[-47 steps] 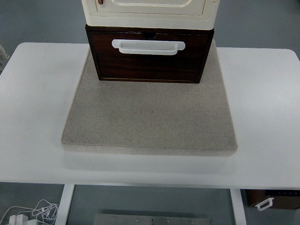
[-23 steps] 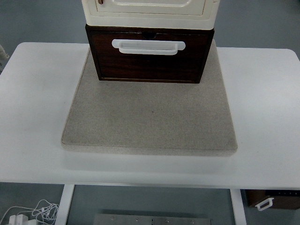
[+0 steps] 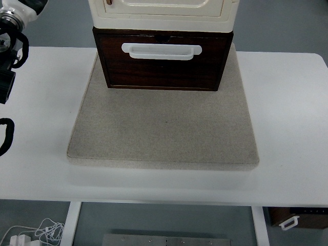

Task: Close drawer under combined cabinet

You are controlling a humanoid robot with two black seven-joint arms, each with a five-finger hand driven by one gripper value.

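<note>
Left hand (image 3: 9,77) shows at the upper left edge of the frame, over the white table (image 3: 41,164); only black curved cables and a white wrist segment are in view, so can't tell whether the fingers are spread or curled. It touches nothing and sits well apart from the cabinet.

Combined cabinet: cream upper unit (image 3: 164,13) at top centre, cut off by the frame edge. Dark brown wooden drawer (image 3: 164,66) directly under it, front face flush in its frame, so it's shut. White bar handle (image 3: 161,51) across the upper part of the drawer front. Drawer contents not visible from this angle.

Whole cabinet stands on the far edge of a beige square mat (image 3: 164,128), which lies centred on the table. Nothing between the hand and the drawer front.

Under the table: white cables (image 3: 31,233) at lower left, another dark drawer-like box with a white handle (image 3: 300,218) at lower right.
</note>
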